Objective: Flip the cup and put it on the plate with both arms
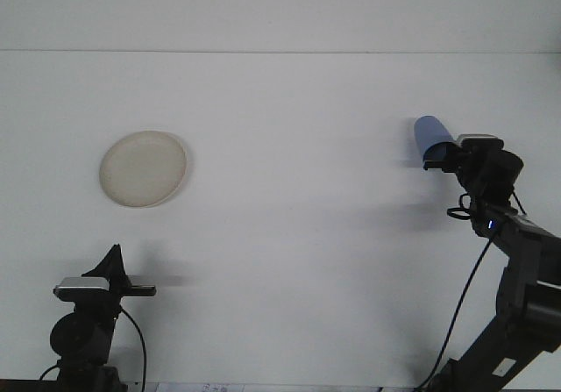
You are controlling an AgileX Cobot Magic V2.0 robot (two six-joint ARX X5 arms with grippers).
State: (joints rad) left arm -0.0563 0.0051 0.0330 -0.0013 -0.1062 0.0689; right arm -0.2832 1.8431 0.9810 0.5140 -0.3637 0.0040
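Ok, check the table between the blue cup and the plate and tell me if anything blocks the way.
Nothing visible does. The blue cup is held at the right gripper on the right side, the plate lies far left, and the white table between them is bare. The left gripper sits nearer, below the plate.
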